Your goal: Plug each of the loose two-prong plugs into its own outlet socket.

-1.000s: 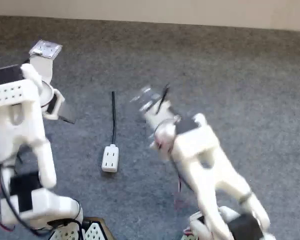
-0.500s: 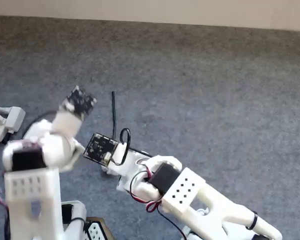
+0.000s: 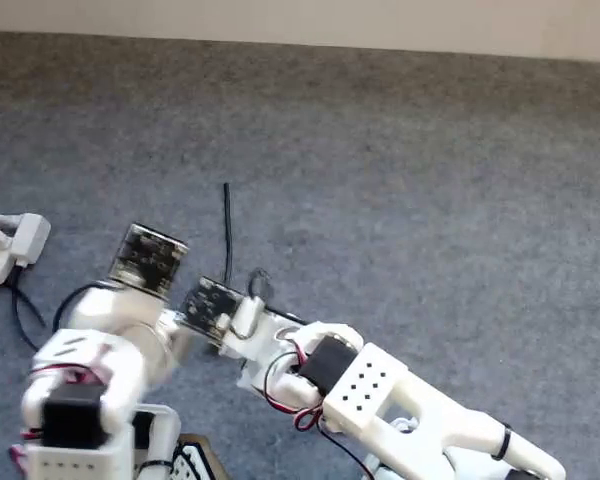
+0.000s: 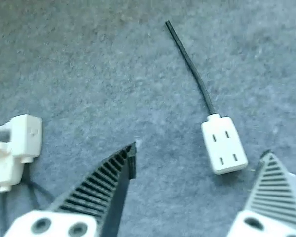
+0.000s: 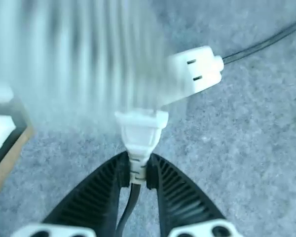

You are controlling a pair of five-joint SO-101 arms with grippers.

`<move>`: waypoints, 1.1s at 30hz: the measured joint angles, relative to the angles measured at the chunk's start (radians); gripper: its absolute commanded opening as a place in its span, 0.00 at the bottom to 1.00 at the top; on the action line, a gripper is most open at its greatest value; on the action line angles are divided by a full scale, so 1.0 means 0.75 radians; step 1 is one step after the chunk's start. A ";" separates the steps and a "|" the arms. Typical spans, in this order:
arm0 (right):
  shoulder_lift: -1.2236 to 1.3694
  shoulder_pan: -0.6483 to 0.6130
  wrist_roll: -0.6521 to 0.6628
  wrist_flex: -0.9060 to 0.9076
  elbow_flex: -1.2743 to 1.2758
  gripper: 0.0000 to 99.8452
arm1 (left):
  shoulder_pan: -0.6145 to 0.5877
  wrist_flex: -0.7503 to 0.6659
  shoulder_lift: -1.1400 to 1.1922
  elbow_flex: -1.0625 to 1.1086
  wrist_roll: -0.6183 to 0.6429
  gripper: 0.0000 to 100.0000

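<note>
A white outlet socket (image 4: 224,144) lies flat on the grey carpet, its black cord (image 3: 227,225) running away from the arms. My left gripper (image 4: 201,154) hovers open above it, one black finger (image 4: 116,175) on each side, nothing held. My right gripper (image 5: 138,165) is shut on the neck of a white two-prong plug (image 5: 140,129), which points toward the socket (image 5: 195,73) a short way off. In the high view both wrists, the left arm (image 3: 145,262) and the right arm (image 3: 212,305), crowd over the socket and hide it. Another white plug (image 4: 19,140) lies far left (image 3: 10,245).
Grey carpet (image 3: 430,180) covers the whole surface, with open room to the right and far side. A black cable (image 3: 25,305) loops by the plugs at the left edge. A white and brown base corner (image 5: 2,136) sits beside the right gripper.
The right arm swung down and left over the socket with the plug. The left arm came in from the far left and brought its wrist beside the right one.
</note>
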 measured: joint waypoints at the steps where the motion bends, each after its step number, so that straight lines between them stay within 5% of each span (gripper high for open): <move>1: 0.000 -0.002 -0.002 0.000 0.000 0.01 | 0.020 -0.016 -0.014 0.033 0.000 0.37; 11: 0.004 0.000 -0.059 0.016 0.002 0.01 | 0.045 -0.231 -0.033 0.293 0.020 0.37; 23: -0.360 0.119 -0.049 0.436 -0.327 0.01 | 0.039 -0.293 -0.025 0.374 0.023 0.37; 33: -0.401 0.141 -0.027 0.462 -0.391 0.01 | 0.045 -0.293 -0.016 0.376 0.018 0.37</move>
